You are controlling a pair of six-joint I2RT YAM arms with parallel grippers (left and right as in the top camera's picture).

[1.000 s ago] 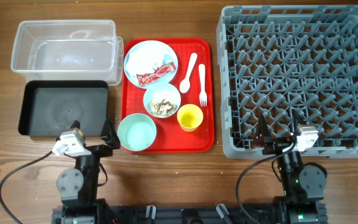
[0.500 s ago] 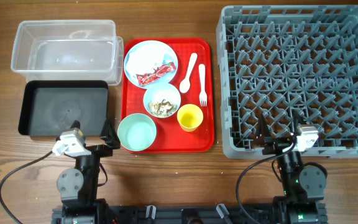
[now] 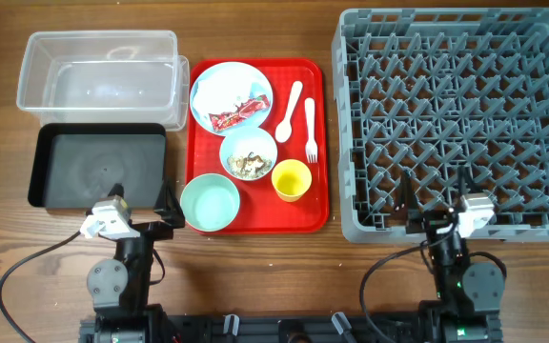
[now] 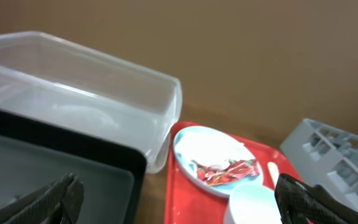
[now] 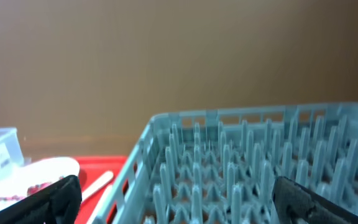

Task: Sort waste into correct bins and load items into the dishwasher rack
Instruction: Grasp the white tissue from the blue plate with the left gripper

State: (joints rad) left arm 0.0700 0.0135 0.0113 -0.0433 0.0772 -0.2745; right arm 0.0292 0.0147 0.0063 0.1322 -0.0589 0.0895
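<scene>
On the red tray [image 3: 255,214] sit a light blue plate [image 3: 215,88] with a red wrapper [image 3: 237,115] and white tissue, a pale blue bowl [image 3: 248,153] holding food scraps, a mint green bowl [image 3: 211,204], a yellow cup [image 3: 292,180], a white spoon [image 3: 289,110] and fork [image 3: 310,129]. The clear tub [image 3: 100,78] and black tray [image 3: 96,166] lie at the left. The grey rack [image 3: 460,119] is at the right. My left gripper [image 3: 141,198] is open and empty by the black tray's near edge. My right gripper [image 3: 434,189] is open and empty over the rack's near edge.
The wood table [image 3: 274,276] runs along the front between the two arm bases. In the left wrist view the plate [image 4: 213,158] and tub [image 4: 86,93] lie ahead; in the right wrist view the rack [image 5: 260,168] fills the front.
My right arm has risen slightly. The left arm and all objects have not moved.
</scene>
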